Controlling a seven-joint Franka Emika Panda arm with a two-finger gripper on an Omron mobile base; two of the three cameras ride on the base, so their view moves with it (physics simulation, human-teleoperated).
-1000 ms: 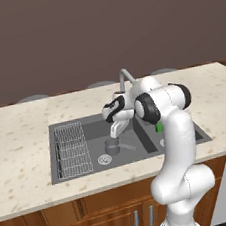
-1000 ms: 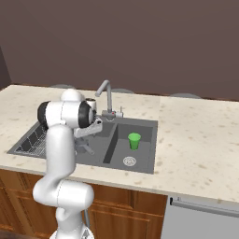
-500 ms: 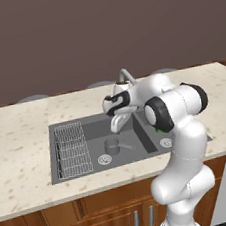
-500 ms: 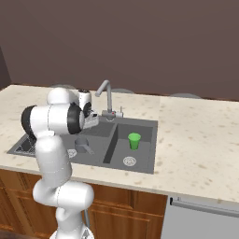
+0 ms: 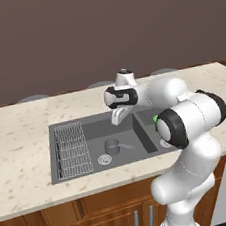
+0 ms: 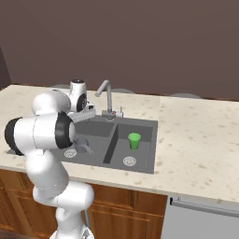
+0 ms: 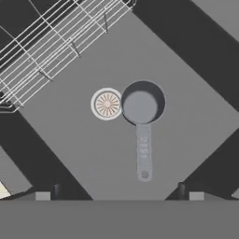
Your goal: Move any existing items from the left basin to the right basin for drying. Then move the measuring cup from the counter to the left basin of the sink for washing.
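Measuring cup (image 5: 112,146) sits upright on the floor of the left basin (image 5: 90,133), mouth up, its bowl just beside the round silver drain (image 5: 104,160) and its thin handle lying flat, pointing away from the drain toward the divider between the basins. From the hand view the cup (image 7: 142,103) is nearly touching the drain (image 7: 107,104), handle (image 7: 144,151) running toward the bottom of the frame. Wire rack (image 5: 71,148) occupies the far side of the left basin from the cup, on the other side of the drain; rack wires (image 7: 51,42) show along the upper left in the hand view. Gripper (image 5: 119,116) hangs above the left basin, well clear of the cup, pointing down over it near the base of the faucet (image 6: 106,95). Its finger tips (image 7: 58,190) show spread wide at the bottom corners of the hand view, with nothing between them: jaws apart, empty. Green tumbler (image 6: 134,141) stands upright in the right basin (image 6: 135,147), back from that basin's drain (image 6: 129,161). Sink (image 6: 148,125) is set into the beige speckled counter (image 6: 200,130), over brown cabinets (image 5: 106,217).
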